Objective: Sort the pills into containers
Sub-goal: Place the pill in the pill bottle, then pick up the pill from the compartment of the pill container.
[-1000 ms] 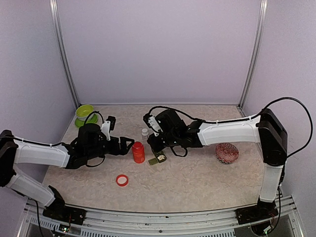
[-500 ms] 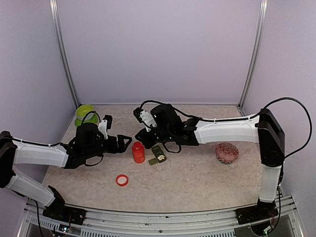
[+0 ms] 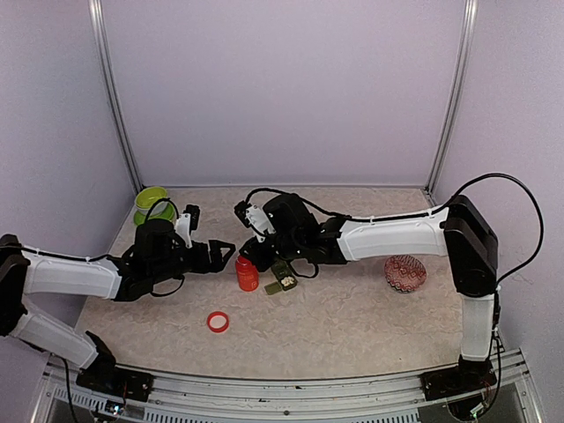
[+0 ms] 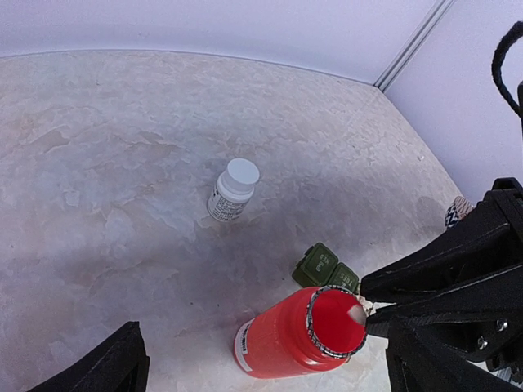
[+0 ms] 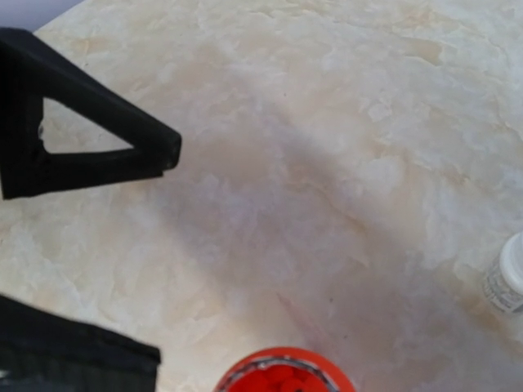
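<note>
Black fingers on my right gripper (image 3: 248,256) read as only slightly open: its own camera shows two dark finger parts with bare table between them. It hangs just over the uncapped mouth of the red pill bottle (image 3: 247,274), which stands upright; the bottle's rim shows at the bottom edge of that wrist view. Just beside the bottle, on its right from overhead, I see the containers (image 3: 281,276), a short dark green row lying on the marbled table (image 3: 352,326), with pale pills (image 3: 286,282) in one box. My left gripper (image 3: 226,253) has its fingers spread wide, holding nothing, aimed at the bottle from the other side and not touching it. A small white capped bottle (image 4: 233,189) stands upright farther back. Nearer me, a red cap (image 3: 218,322) lies flat. A lime-green bowl (image 3: 151,203) sits at the far left corner, and a red patterned dish (image 3: 405,273) lies well off to the right.
</note>
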### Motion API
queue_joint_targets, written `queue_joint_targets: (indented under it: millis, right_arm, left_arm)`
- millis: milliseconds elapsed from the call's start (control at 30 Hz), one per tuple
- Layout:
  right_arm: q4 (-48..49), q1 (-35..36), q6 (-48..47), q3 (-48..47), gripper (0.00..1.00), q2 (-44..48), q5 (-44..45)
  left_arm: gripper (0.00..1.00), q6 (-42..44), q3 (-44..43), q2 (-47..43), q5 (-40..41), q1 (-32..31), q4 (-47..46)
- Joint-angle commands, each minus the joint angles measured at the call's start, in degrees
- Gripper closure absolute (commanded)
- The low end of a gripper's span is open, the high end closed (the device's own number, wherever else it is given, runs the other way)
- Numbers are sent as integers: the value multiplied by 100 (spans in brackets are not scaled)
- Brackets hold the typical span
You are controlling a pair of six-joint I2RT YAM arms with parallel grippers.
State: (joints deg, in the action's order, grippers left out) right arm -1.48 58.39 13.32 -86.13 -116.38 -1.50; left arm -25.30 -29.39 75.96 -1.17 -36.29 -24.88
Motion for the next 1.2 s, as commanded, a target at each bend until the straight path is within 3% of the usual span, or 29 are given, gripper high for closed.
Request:
queue_joint_targets:
  millis: [0, 133, 267, 667, 933, 1167]
  right_arm:
    - [47, 41, -43, -130, 80, -83, -57]
    - [21, 41, -40, -144, 71, -78, -60]
    - [-66, 41, -34, -90, 70, 47, 24]
    - [-439, 9, 483, 1478, 67, 1098, 1112]
    - [-372, -21, 664, 1850, 58, 1051, 1150]
    - [-450, -115, 656, 1711, 58, 822, 1203]
  left_arm:
    - [1, 3, 66, -109, -82, 61, -144]
    - [1, -1, 64, -100, -90, 65, -144]
    - [1, 2, 65, -91, -90, 69, -144]
    - [1, -3, 68, -108, -139, 74, -139]
    - [1, -11, 71, -64, -197, 77, -175]
    - [1, -10, 68, -64, -189, 78, -179]
